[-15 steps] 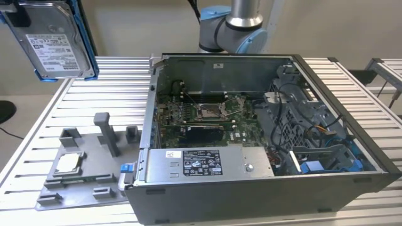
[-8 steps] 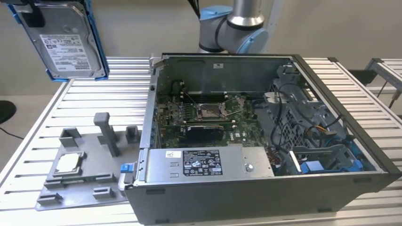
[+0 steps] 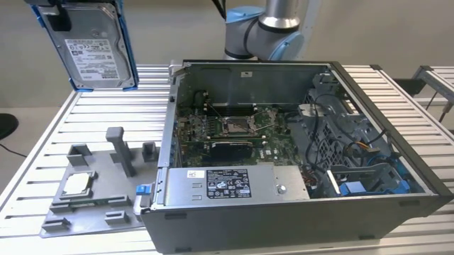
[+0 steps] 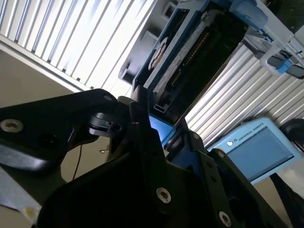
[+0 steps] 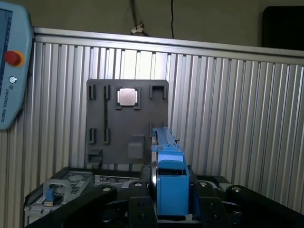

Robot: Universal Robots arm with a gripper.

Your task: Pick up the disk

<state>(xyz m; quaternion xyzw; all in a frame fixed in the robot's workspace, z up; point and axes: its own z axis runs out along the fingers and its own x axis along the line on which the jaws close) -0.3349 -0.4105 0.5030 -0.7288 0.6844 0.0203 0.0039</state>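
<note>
The disk [image 3: 95, 50] is up in the air, hanging upright well above the table [image 3: 106, 106] at the exterior view's left, white label facing that camera. Its bright blue frame [image 3: 127, 49] runs down both long edges.

The hand [image 5: 170, 202] is clamped on the disk. In the first wrist view the blue frame sits pinched between the black jaws. In the second wrist view the black fingers [image 4: 142, 133] close around the near end, and the drive juts out beyond them edge-on, a row of connector pins showing along its side.

Down on the slatted table, the open computer case [image 3: 284, 223] fills the middle and the exterior view's right, well apart from the disk. Inside it lies the green motherboard [image 3: 212, 133], and along the near side is a larger silver box [image 3: 227, 185] with a black label.

Just beside the case, toward the exterior view's left, sits a grey fixture plate [image 3: 99, 212] with upright posts, and a small square silver chip [image 3: 76, 184] rests in one of its pockets. The first wrist view looks straight down on that plate and chip, with the gripped blue frame in front.

The arm [image 3: 273, 26] rises behind the case, grey with a blue joint cap. A blue pendant [image 4: 256, 147] with a screen lies over the slats in the second wrist view.
</note>
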